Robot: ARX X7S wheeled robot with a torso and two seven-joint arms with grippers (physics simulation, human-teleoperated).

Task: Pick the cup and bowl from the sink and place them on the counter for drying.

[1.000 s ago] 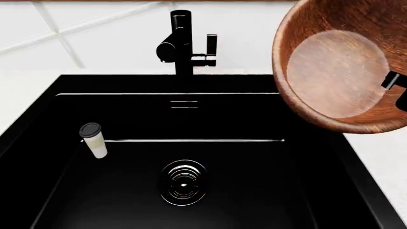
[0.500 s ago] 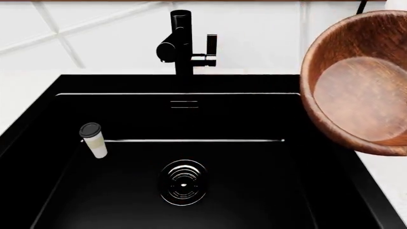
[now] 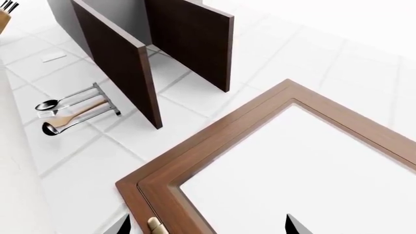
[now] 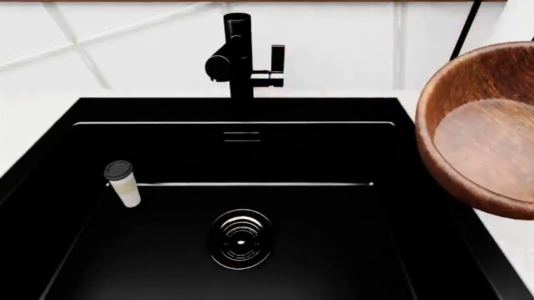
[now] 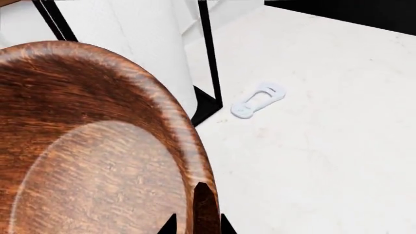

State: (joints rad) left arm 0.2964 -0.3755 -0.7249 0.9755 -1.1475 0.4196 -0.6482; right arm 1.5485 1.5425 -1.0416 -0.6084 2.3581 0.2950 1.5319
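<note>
The reddish-brown wooden bowl (image 4: 488, 134) hangs tilted at the right edge of the head view, over the sink's right rim and the counter (image 4: 513, 247). My right gripper (image 5: 196, 225) is shut on the bowl (image 5: 91, 161), one black fingertip on each side of its thick rim; the gripper is outside the head view. The cup (image 4: 122, 183), cream with a black lid, stands in the black sink (image 4: 334, 244) by its left wall. My left gripper (image 3: 206, 230) is open and holds nothing, pointing at a wood-framed window away from the sink.
A tall black faucet (image 4: 240, 56) stands behind the basin, with the drain (image 4: 240, 240) on its floor. On the counter (image 5: 318, 146) to the right lie a small white object (image 5: 258, 100) and a black-framed stand (image 5: 208, 63) holding a white cylinder (image 5: 130, 44).
The bowl has moved to the right and a little lower in the head view, partly leaving the frame. The cup has not moved.
</note>
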